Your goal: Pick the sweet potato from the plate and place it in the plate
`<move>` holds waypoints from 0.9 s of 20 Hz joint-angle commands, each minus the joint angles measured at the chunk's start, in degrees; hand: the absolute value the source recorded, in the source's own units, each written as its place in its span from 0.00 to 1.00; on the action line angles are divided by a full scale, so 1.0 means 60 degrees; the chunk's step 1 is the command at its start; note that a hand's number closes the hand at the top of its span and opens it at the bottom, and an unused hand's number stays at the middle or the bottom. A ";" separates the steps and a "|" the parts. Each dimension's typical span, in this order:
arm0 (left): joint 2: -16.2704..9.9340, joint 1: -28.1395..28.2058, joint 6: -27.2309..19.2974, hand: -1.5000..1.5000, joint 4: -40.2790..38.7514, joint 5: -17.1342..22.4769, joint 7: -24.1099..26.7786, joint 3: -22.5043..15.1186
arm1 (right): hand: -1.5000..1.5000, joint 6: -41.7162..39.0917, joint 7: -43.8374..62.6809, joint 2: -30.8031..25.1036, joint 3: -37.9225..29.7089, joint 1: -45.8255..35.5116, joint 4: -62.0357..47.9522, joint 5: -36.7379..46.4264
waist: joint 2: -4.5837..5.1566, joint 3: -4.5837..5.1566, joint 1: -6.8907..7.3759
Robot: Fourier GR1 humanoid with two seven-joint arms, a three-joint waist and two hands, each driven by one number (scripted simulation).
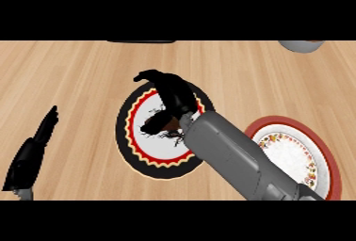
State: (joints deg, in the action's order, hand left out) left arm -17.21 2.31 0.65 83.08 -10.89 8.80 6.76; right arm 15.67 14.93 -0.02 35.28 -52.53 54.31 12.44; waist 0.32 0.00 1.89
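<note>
A black-rimmed plate [136,141] with a red and yellow zigzag ring lies at the middle of the wooden counter. Over it hangs my right hand [170,92], its fingers curled down around a brown sweet potato [167,124] that shows only partly beneath the palm. Whether the sweet potato rests on the plate or is lifted I cannot tell. A second plate [295,155], red-rimmed with a floral band, lies at the lower right, partly hidden by my right forearm. My left hand [31,150] stays at the left edge with straight fingers pointing up.
A dark object [142,42] shows at the counter's far edge near the middle. A grey bowl [303,45] sits at the far right corner. Bare wooden counter lies between the plates and the left hand.
</note>
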 commanded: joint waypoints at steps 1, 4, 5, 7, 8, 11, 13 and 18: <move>0.0014 0.0474 -0.0029 0.50 0.0556 0.0007 0.0058 0.0044 | 0.00 0.1205 -0.0671 0.0002 -0.0517 0.0299 0.0301 -0.0802 | -0.0029 -0.0010 0.0011; -0.0158 0.0074 0.0095 0.50 -0.0069 0.0080 0.0138 0.0279 | 0.00 0.1515 -0.0852 0.0002 -0.1534 0.0373 0.0085 -0.0904 | -0.0014 -0.0002 -0.0242; -0.0072 -0.0019 0.0188 0.50 0.0509 0.0224 -0.0685 0.0192 | 0.00 0.1458 -0.0781 -0.0090 -0.1910 0.0042 0.0114 -0.1016 | -0.0034 -0.0009 -0.0221; -0.0096 0.0274 0.0080 0.50 0.0289 0.0123 -0.0067 0.0329 | 0.00 0.1445 -0.0876 -0.0264 -0.2288 0.0422 0.0088 -0.1174 | -0.0041 -0.0004 -0.0245; 0.0010 0.0234 0.0141 0.50 -0.0007 0.0137 0.0033 0.0247 | 0.00 0.1159 -0.1128 -0.0552 -0.2668 0.0521 0.0395 -0.1554 | -0.0037 -0.0004 -0.0293; -0.0002 0.0620 0.0140 0.50 0.0409 0.0118 0.0038 0.0243 | 0.00 0.0452 -0.2098 -0.1051 -0.3817 0.0998 0.0706 -0.2740 | -0.0028 -0.0014 -0.0257; -0.0338 0.0160 0.0383 0.50 0.0360 0.0342 -0.0298 0.0572 | 0.00 -0.0143 -0.3030 -0.1234 -0.4133 0.1466 0.0548 -0.3059 | -0.0017 -0.0011 -0.0255; 0.0180 0.0239 0.0017 0.50 0.0226 -0.0163 -0.0005 0.0137 | 0.00 -0.1877 -0.4599 -0.2367 -0.5204 0.1805 -0.0258 -0.3646 | -0.0011 -0.0006 -0.0226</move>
State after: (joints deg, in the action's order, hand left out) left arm -16.38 4.16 0.71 85.51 -11.48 7.68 7.47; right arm 10.43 -4.89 -10.69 8.77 -43.38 56.59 -6.74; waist 0.16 -0.05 0.31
